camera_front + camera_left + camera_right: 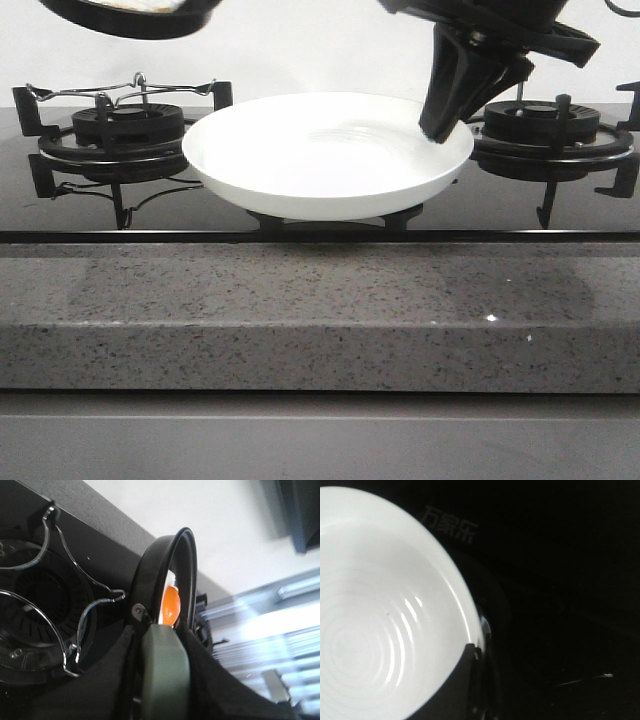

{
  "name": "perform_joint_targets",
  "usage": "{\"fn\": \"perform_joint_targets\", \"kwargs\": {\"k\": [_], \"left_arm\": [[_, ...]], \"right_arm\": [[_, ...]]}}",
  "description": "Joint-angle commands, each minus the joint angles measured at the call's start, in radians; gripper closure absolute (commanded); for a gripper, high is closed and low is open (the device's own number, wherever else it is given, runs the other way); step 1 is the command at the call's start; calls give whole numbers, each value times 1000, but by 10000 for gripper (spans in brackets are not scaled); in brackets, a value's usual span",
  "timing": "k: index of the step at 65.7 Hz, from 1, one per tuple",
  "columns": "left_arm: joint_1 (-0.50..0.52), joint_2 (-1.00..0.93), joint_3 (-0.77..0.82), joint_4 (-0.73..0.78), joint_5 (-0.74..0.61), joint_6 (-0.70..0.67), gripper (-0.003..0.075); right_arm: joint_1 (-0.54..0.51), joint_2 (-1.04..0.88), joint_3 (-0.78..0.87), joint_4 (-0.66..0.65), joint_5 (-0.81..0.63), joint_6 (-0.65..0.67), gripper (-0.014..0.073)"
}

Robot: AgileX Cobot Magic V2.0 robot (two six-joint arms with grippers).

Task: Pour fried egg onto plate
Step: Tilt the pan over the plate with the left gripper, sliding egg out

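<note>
The left end effector (162, 680) grips the pan (185, 575) holding the egg (170, 605); the right end effector (445, 125) clamps the bare plate (300, 170) rim.

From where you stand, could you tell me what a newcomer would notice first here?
A big white plate sits mid-hob between two burners, the right tool at its right rim. Up at the left, the left arm holds a black pan aloft; the egg's orange yolk shows inside.
</note>
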Motion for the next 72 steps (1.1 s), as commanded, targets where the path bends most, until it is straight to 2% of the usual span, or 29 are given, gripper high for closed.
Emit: {"fn": "perform_joint_targets", "kwargs": {"k": [1, 21, 49, 60, 72], "left_arm": [[-43, -96, -33, -38, -23, 2, 741], [-213, -212, -33, 117, -159, 58, 741], [-506, -301, -33, 312, -366, 336, 741], [-616, -312, -33, 444, -431, 447, 741], [-678, -312, -33, 553, -458, 454, 741]], "right_arm": [[-1, -51, -30, 9, -21, -8, 662], [-1, -51, -30, 9, -21, -8, 662], [-1, -51, -30, 9, -21, -8, 662], [-1, -51, -30, 9, -21, -8, 662], [-1, -51, -30, 9, -21, -8, 662]]}}
